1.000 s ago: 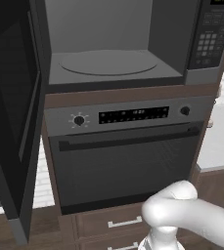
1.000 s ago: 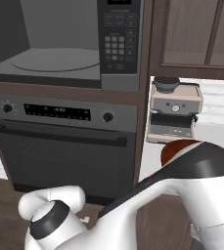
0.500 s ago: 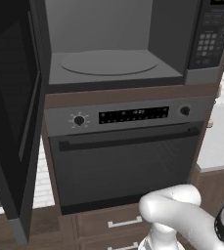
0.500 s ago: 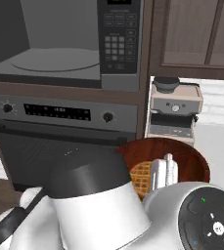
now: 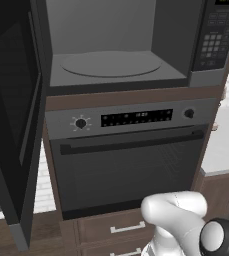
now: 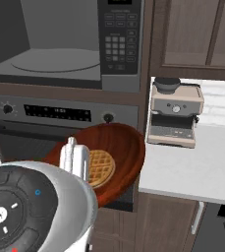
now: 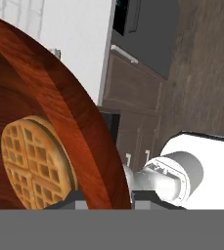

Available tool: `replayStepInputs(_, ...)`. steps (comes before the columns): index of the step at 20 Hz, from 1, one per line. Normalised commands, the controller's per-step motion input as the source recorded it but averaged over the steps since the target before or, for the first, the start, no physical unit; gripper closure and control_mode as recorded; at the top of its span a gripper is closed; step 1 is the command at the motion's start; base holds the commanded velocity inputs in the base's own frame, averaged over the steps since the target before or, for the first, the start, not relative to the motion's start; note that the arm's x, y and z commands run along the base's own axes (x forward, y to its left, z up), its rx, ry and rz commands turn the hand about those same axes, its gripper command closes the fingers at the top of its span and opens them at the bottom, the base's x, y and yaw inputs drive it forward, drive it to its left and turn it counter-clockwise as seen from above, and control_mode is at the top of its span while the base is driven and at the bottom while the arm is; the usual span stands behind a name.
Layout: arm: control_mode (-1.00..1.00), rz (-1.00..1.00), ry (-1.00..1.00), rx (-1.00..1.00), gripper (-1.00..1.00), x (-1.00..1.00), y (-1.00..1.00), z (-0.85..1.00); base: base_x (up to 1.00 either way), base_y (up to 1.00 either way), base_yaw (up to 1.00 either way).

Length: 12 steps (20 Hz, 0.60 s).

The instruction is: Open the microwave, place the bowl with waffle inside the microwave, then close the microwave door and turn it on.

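The bowl (image 6: 120,147), with the waffle (image 6: 100,168) inside, is being pinched at its rim by the gripper (image 7: 105,195), before the microwave (image 5: 111,65), whose door (image 5: 11,125) is standing open.

The bowl (image 6: 126,147) looked like glossy, grained reddish wood. The waffle (image 6: 100,168) had a matt, gridded golden crust. The microwave (image 5: 111,75) cavity was smooth matt grey, its door (image 5: 13,115) dark tinted glass. The bench (image 6: 192,167) was smooth and pale.
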Motion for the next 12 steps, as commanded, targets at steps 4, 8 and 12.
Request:
replayStepInputs(4,-1.0,0.0,-0.02,0.09,1.0,0.01,1.0,0.29,0.0,0.0,0.0)
replayStepInputs(8,-1.0,0.0,-0.07,0.15,1.0,0.0,0.96,0.11,0.0,0.0,0.0)
replayStepInputs(12,-1.0,0.0,-0.1,0.34,1.0,0.19,0.61,0.0,0.0,0.0,0.0)
